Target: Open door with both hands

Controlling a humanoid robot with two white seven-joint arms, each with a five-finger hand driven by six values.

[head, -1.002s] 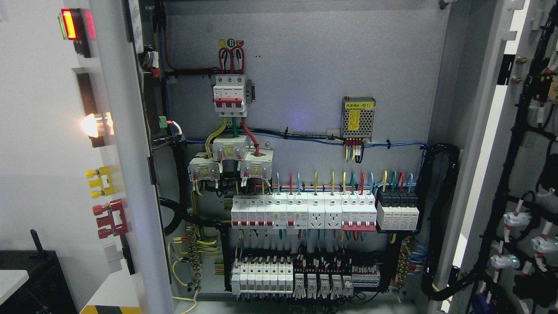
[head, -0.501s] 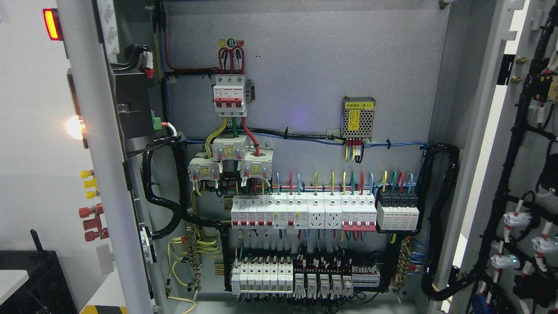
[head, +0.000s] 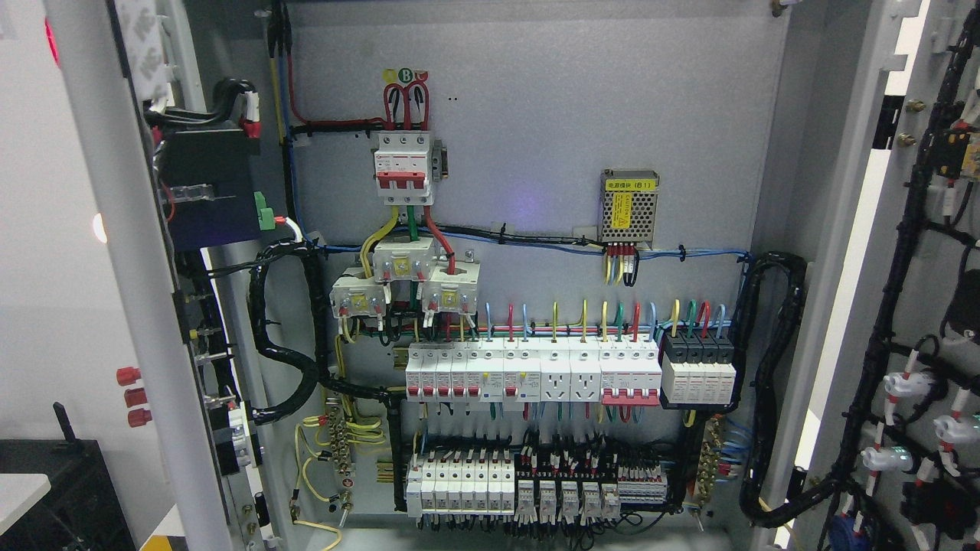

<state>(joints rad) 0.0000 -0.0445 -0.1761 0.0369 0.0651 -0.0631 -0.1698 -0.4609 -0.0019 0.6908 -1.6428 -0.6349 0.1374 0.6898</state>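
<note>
Electrical cabinet with both doors swung open, left door and right door, breakers exposed; neither robot hand visible, so their state cannot be told.

We stood in an electrical or industrial workspace: an open grey metal switch cabinet held rows of white circuit breakers and bundled coloured wiring.
</note>
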